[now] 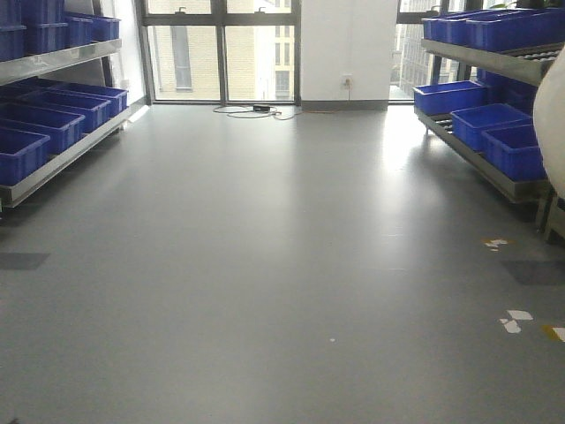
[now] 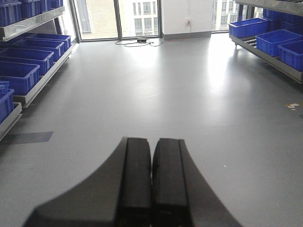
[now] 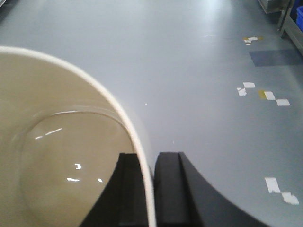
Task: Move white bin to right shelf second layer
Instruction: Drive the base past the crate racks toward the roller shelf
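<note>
One white bin (image 1: 554, 124) is showing, a pale curve at the right edge of the front view, hanging in front of the near end of the right shelf (image 1: 481, 60). Two steel shelves are flanking the grey floor (image 1: 282, 265), the left shelf (image 1: 62, 60) and the right one, and each is showing two levels. Blue crates (image 1: 490, 124) are filling them. Three are sitting along the front of the right shelf's lower level and four on the left shelf's lower level. Those on the upper levels are packed too tightly to count. A black cable (image 1: 256, 110) is lying on the floor by the far window, and white tape scraps (image 1: 514, 320) are sticking to the floor towards its right edge.

In the right wrist view the right claw (image 3: 147, 156) is clamping the bin's rim. One finger is sitting inside the bin and the other outside its wall, and the bin's glossy interior is spreading out to the left of the claw, above the floor. The left claw (image 2: 151, 141) is hanging over bare floor with its fingers pressed together, holding nothing.
</note>
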Robot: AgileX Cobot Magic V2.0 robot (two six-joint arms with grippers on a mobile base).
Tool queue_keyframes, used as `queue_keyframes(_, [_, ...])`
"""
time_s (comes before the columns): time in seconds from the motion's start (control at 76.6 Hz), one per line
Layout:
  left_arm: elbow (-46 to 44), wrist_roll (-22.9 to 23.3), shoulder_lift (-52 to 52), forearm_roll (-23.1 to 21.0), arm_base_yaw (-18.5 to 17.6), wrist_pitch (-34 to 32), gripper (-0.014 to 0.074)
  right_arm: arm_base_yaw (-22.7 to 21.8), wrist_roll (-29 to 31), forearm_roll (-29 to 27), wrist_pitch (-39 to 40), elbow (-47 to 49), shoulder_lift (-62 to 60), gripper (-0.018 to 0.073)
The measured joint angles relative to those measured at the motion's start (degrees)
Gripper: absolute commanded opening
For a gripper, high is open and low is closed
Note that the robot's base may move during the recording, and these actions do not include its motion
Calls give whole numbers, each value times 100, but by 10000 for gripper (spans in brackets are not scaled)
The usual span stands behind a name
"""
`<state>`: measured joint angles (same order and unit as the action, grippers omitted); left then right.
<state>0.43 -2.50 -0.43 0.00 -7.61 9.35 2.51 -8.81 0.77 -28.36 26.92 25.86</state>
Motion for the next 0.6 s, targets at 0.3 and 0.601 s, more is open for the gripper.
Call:
queue_keyframes(0.3, [0, 0, 0, 0, 0, 0, 85, 0, 0, 0, 0, 0, 0, 29])
queue_keyframes(0.601, [0, 0, 0, 0, 0, 0, 85, 0, 0, 0, 0, 0, 0, 29])
